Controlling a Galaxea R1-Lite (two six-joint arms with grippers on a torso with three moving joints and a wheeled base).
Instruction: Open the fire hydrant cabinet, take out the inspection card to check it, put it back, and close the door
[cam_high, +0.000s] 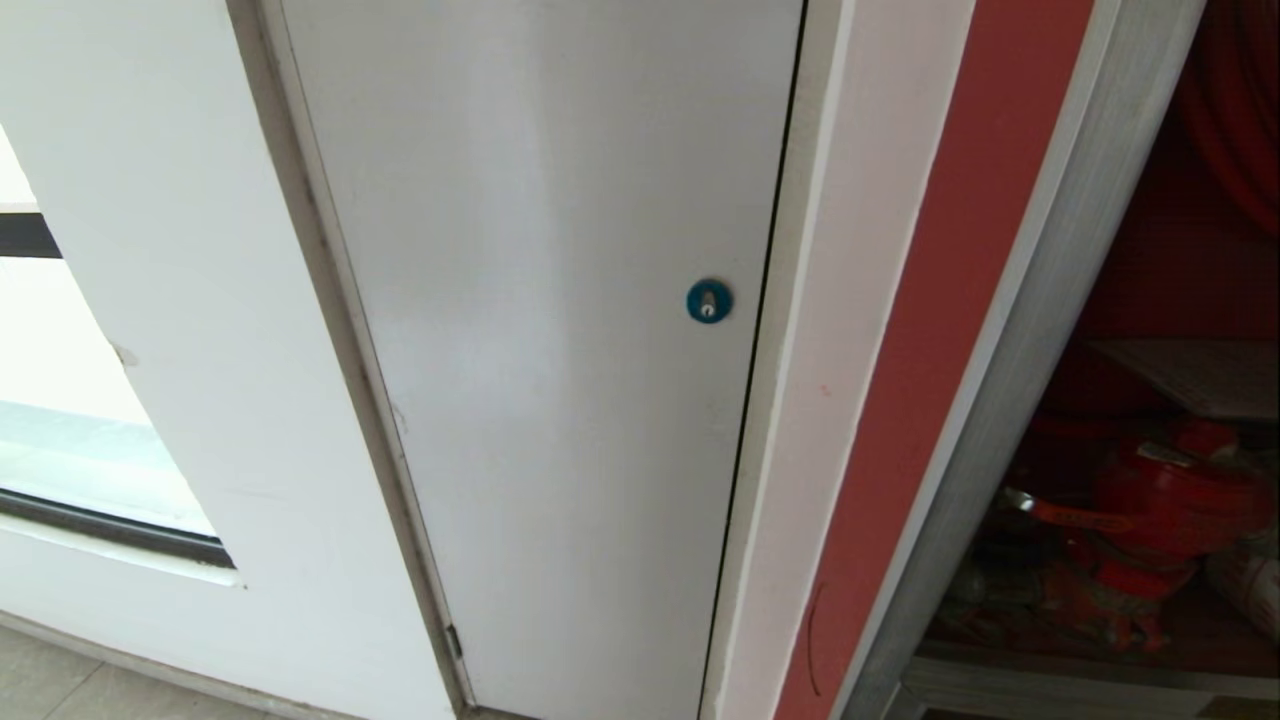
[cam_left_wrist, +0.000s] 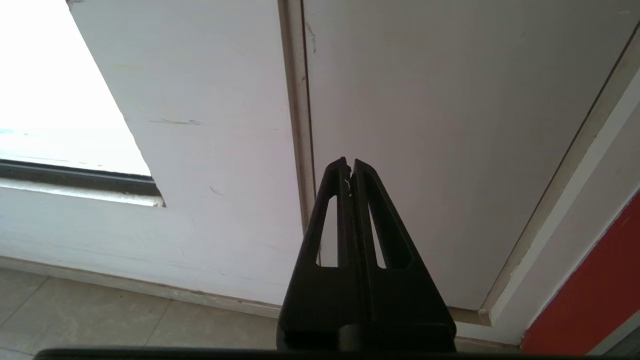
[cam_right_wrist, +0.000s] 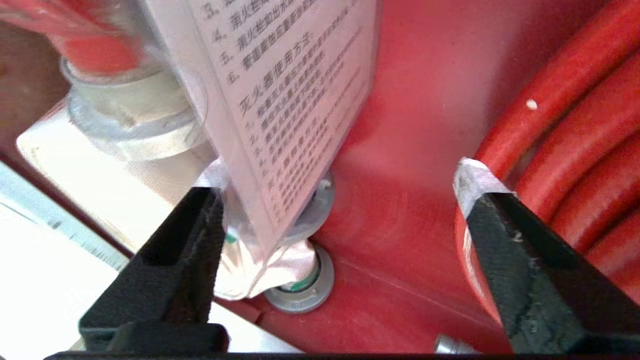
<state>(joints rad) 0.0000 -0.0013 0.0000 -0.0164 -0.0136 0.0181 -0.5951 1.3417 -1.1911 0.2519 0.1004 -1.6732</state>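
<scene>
The fire hydrant cabinet (cam_high: 1015, 400) stands open at the right of the head view, with a silver frame and a red inside (cam_right_wrist: 425, 90). Its door is out of view. In the right wrist view my right gripper (cam_right_wrist: 342, 190) is open wide inside the cabinet. The inspection card (cam_right_wrist: 280, 90), white with printed Chinese text in a clear sleeve, hangs tilted next to one finger (cam_right_wrist: 175, 250); the other finger (cam_right_wrist: 520, 250) stands well apart from it, by the hose. The sleeve's crumpled lower corner lies against the near finger. My left gripper (cam_left_wrist: 349, 162) is shut and empty, parked low.
A coiled red hose (cam_right_wrist: 575, 125) fills one side of the cabinet. A metal coupling (cam_right_wrist: 130, 115) and a grey round fitting (cam_right_wrist: 300, 295) sit beside the card. Red valve gear (cam_high: 1150, 510) lies low inside. A plain grey-white door with a blue lock (cam_high: 709, 301) is left of the cabinet.
</scene>
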